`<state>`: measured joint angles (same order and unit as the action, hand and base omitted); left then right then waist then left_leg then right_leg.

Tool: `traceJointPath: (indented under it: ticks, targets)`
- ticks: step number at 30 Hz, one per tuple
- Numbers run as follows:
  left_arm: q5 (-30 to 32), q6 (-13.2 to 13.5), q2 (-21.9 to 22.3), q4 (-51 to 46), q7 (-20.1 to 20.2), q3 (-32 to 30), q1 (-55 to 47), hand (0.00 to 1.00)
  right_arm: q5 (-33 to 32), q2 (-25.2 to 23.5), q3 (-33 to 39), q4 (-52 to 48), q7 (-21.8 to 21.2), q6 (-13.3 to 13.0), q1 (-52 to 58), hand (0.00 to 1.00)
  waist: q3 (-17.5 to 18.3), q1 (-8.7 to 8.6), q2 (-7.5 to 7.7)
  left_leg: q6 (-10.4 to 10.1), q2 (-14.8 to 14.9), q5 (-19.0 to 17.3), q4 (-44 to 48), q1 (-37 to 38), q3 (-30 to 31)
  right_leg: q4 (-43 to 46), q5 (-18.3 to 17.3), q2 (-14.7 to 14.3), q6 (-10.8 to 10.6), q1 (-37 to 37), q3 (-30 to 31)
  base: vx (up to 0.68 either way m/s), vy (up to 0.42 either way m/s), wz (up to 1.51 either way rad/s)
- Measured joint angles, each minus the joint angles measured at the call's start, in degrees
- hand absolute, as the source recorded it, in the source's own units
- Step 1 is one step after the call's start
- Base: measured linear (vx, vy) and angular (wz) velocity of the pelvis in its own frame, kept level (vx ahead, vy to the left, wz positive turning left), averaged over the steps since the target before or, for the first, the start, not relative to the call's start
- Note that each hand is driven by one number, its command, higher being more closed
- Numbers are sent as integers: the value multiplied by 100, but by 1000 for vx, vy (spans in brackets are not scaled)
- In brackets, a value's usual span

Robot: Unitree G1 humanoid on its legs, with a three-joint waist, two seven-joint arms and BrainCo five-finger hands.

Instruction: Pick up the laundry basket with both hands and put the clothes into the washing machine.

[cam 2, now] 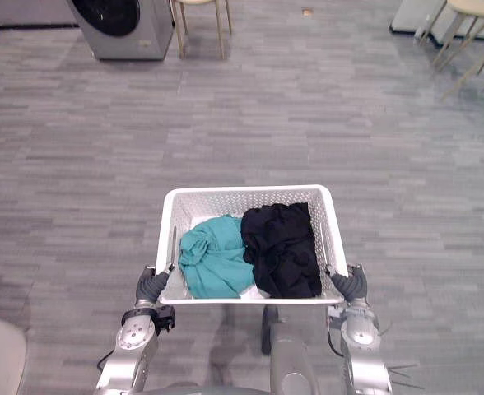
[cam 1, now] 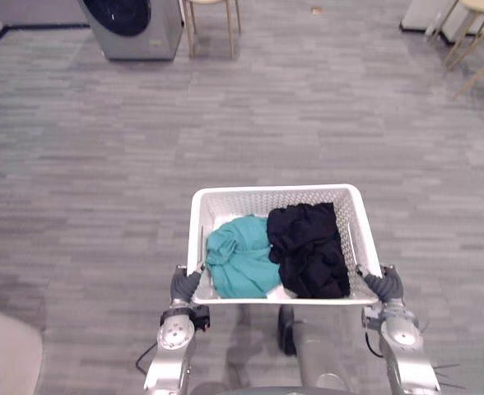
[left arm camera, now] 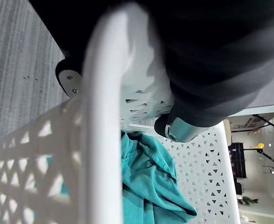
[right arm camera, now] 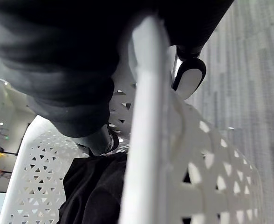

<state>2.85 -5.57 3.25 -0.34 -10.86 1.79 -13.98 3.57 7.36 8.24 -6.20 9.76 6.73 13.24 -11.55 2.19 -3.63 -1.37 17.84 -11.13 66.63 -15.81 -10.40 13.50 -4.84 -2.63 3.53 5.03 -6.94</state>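
Robot left hand and right hand clamp opposite rims of white perforated plastic laundry basket holding teal garment and black garment.

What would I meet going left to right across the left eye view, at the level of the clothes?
Left hand gripping the laundry basket, teal garment, black garment, right hand.

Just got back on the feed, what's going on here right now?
The robot is carrying the white laundry basket in front of it, left hand and right hand clamped on the rim at its near corners. A teal garment and a black garment lie inside. The washing machine is far ahead on the left; nothing is loaded yet.
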Motion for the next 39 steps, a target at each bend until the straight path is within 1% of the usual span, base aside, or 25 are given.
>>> traceJointPath:
  ticks: [2, 4, 5, 6, 7, 8, 11, 12, 13, 15, 17, 18, 20, 22, 23, 24, 26, 27, 28, 29, 31, 33, 35, 38, 39]
  targets:
    - [2, 58, 2, -255, 79, -19, -78, 100, -1, 22, 0, -177, 0, -1, -18, 100, -16, 105, 22, 106, -99, -290, -1254, -321, -453, -382, -192, 139, -127, -536, 93, 617, 40, -36]
    - [4, 110, 15, -344, 93, 34, -91, 100, -25, 116, 31, -196, 0, -7, -36, 100, 10, 160, -45, -52, -297, -186, -2907, -461, -590, -521, -434, 266, -335, -904, 120, 527, 146, -14]
    - [6, 111, 13, -362, 95, 65, -111, 100, -27, 192, 38, -166, 2, -8, -37, 100, 49, 164, -99, -257, -450, -9, -3789, -428, -581, -570, -585, 307, -449, -1036, 117, 508, 230, -17]
    - [9, 107, 16, -350, 90, 51, -142, 100, -26, 192, 18, -32, 4, -15, -89, 100, 87, 189, -111, 115, -579, 616, -4031, -309, -557, -586, -806, 396, -602, -1244, 240, 544, 263, -12]
    - [12, 96, -19, -354, 85, 16, -158, 100, -20, 72, -14, 214, 7, -17, -213, 100, 203, 156, 56, 430, -814, 367, -3845, -276, -604, -640, -915, 647, -703, -1392, 267, 705, 340, -7]
    - [15, 82, -17, -352, 85, -7, -151, 100, -20, 65, -31, 315, 5, -20, -225, 100, 267, 136, 111, 500, -867, 176, -3690, -349, -613, -616, -950, 725, -776, -1392, 267, 625, 283, 0]
    - [22, -35, -53, -136, 80, 33, -142, 100, 22, -128, -6, 733, -5, -17, -264, 100, 252, 138, 200, 715, -1104, -395, -3503, 34, -753, 1627, -912, 1062, -1285, -675, 412, 655, 299, 8]
    - [22, -105, -138, -56, 73, 33, -149, 100, 54, -160, -17, 858, -6, -9, -229, 100, 217, 37, 264, 778, -1279, -519, -3693, 434, -727, 3050, -839, 1256, -1487, -151, 448, 584, 162, 34]
    - [24, -151, -226, -46, 71, 34, -205, 100, 55, -179, -90, 942, -20, 0, -184, 100, 200, -14, 266, 777, -1360, -628, -3918, 896, -711, 3935, -887, 1274, -1343, 233, 487, 596, 119, 26]
    - [26, -149, -313, -55, 50, 33, -261, 100, 59, -282, -138, 940, -20, 3, -152, 100, 197, -61, 250, 759, -1417, -678, -4359, 1531, -708, 4221, -1022, 1274, -1018, 743, 234, 572, 47, 10]
    - [28, -123, -402, -149, 54, 48, -203, 100, 58, -305, -132, 887, -20, 1, -207, 100, 200, -137, 253, 653, -1426, -782, -4739, 1980, -677, 3682, -1118, 1255, -817, 1326, -183, 527, 16, 10]
    - [38, -118, -422, -137, 63, 57, -99, 100, 55, -313, -82, 834, -19, -1, -214, 100, 207, -135, 265, 577, -1417, -840, -4926, 2187, -664, 2805, -1018, 1168, -730, 1638, -373, 539, -21, 8]
    - [83, -99, -496, 6, 64, 165, 88, 100, 54, -301, -3, 790, -9, -1, -211, 100, 217, -244, 298, 409, -1452, -919, -5365, 2644, -484, 376, -116, 916, -801, 1807, -219, 620, -78, 37]
    - [198, -84, -534, 203, 65, 281, 193, 100, 57, -256, 76, 794, -5, 1, -188, 100, 252, -407, 457, 143, -1583, -1050, -5592, 3091, -199, -492, 456, 961, -940, 1966, 135, 569, -162, 74]
    - [212, -85, -542, 249, 69, 310, 169, 100, 59, -226, 72, 793, -5, 1, -150, 100, 268, -471, 498, 8, -1590, -1131, -5593, 3233, -68, -520, 599, 968, -804, 1972, 237, 830, -303, 84]
    - [245, -89, -360, 481, 76, 330, 151, 100, 76, -116, 82, 855, -5, 7, -46, 100, 378, -518, 302, -108, -1299, -1188, -5254, 3404, 210, 128, 1378, 774, -566, 1992, 278, 707, -273, 49]
    - [261, -89, -185, 533, 69, 296, 136, 100, 103, -19, 84, 888, -15, 23, 12, 100, 477, -443, -21, -305, -810, -956, -4040, 2991, 326, 495, 1019, 489, -451, 1896, 13, 699, -280, 18]
    - [260, -87, -152, 532, 69, 243, 124, 100, 103, -22, 60, 875, -19, 42, 9, 100, 441, -428, -132, -230, -436, -235, -2759, 2465, 364, 581, 759, 238, -294, 1624, -106, 688, -278, 1]
    - [256, -88, -138, 528, 71, 166, 8, 100, 107, -22, -48, 848, -20, 52, 21, 100, 415, -377, -172, -176, -19, 1188, -1549, 1971, 353, 492, 501, 14, -137, 1159, -122, 828, -315, -6]
    - [255, -87, -134, 522, 68, 145, -49, 100, 109, -37, -95, 799, -15, 61, 39, 100, 414, -321, -184, -232, 142, 1333, -1005, 1747, 353, 390, 402, -81, -98, 930, -124, 657, -208, -19]
    - [227, -71, -143, 401, 75, 179, -108, 100, 109, -4, -76, 477, 15, 69, 93, 100, 357, -124, -80, -24, 276, 482, 179, 605, 175, -115, 160, -197, 46, 1, -17, 709, -199, -18]
    - [215, -10, -120, 253, 83, 176, -120, 100, 107, 40, -73, 234, 15, 69, 76, 100, 316, -7, -13, 127, 73, -65, -394, -12, -204, -583, 92, -138, 55, -602, 91, 632, -98, -14]
    - [216, 25, -108, 103, 89, 175, -144, 100, 101, 96, -73, 140, 14, 68, -26, 100, 303, 89, -10, 151, -220, -260, -1689, -423, -422, -864, -63, -79, 7, -1040, 197, 589, 0, -22]
    - [228, 32, -47, -99, 90, 165, -317, 100, 102, 168, -87, 181, 9, 68, -187, 100, 277, 200, -33, -423, -743, 198, -4416, -540, -374, -1093, -509, 107, -211, -1663, 420, 544, 125, -33]
    - [230, 30, -23, -163, 89, 160, -373, 100, 101, 203, -95, 336, 6, 56, -305, 100, 278, 238, -49, -323, -794, 726, -4574, -566, -415, -1160, -694, 196, -286, -1904, 585, 730, 274, -59]
